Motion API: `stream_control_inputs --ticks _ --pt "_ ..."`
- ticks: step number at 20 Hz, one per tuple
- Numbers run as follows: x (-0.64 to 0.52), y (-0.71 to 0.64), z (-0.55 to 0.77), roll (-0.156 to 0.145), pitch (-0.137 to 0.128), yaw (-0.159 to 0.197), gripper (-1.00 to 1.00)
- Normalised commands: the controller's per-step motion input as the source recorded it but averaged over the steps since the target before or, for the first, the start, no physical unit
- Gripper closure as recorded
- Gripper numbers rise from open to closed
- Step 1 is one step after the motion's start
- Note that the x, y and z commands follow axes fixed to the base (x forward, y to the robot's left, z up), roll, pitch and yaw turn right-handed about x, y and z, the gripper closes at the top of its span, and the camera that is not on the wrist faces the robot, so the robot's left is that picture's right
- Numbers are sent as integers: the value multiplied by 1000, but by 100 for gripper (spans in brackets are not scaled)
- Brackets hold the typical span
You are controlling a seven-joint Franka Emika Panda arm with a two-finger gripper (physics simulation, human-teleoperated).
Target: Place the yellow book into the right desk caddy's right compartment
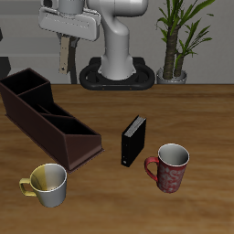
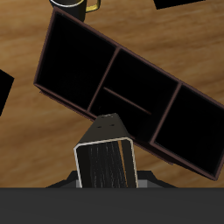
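Observation:
My gripper (image 1: 62,42) is shut on the yellow book (image 1: 62,60), which hangs on edge below it, high above the back part of the table. In the wrist view the book (image 2: 107,144) shows end-on, tan cover and greyish page edge, between my gripper's (image 2: 107,181) jaws. The right desk caddy (image 1: 46,114), long and dark maroon, lies aslant beneath. The wrist view shows its rim (image 2: 131,48), a wide end bay (image 2: 79,61) at the end nearer the yellow mug, two narrow middle slots (image 2: 131,83) and a smaller end bay (image 2: 194,127). The book is above the caddy, touching nothing.
A black book (image 1: 134,140) stands upright beside the caddy's front end. A red mug (image 1: 169,167) and a yellow-and-white mug (image 1: 47,183) stand near the table's front edge. A potted plant (image 1: 178,41) stands behind the table by the robot's base.

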Motion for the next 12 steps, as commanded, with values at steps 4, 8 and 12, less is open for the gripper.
stream_control_inputs --ticks 4,8,12 --pt "43 -288 49 194 85 167 100" --pt "206 -639 48 50 83 105 100" --pt "61 -642 34 -93 5 -43 100"
